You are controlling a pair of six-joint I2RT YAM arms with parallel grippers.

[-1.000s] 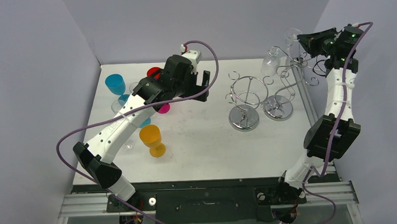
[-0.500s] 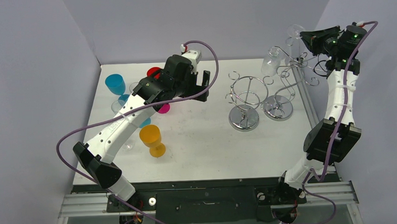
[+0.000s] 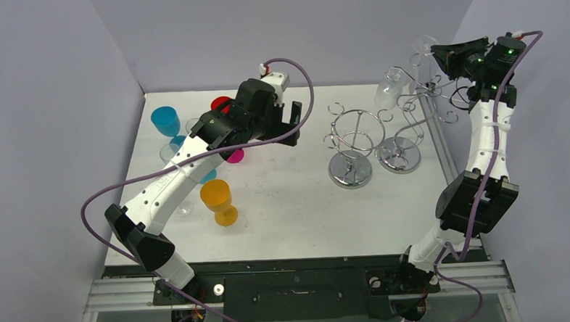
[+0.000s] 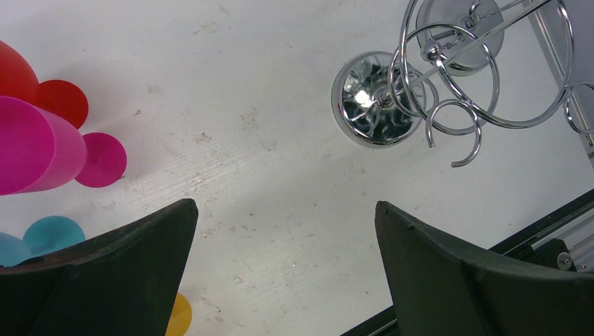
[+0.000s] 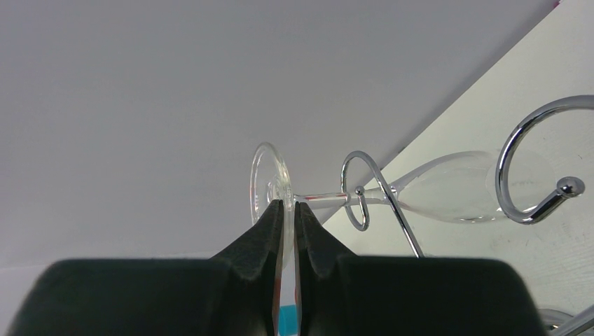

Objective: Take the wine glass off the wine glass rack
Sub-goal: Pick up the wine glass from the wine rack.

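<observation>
Our right end effector (image 5: 288, 205) pinches the clear glass (image 5: 448, 189) on the curled chrome rack (image 3: 399, 154); left end effector (image 4: 285, 208) gapes. Scuffed white desk (image 4: 266, 147), grey walls (image 5: 140, 105).

no readable text, labels, brands or numbers show on anything in these views.

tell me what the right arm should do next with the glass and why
Probably slide the wine glass sideways out of the rack loop: the right gripper is shut on the rim of its foot, but the stem sits in that loop.
</observation>
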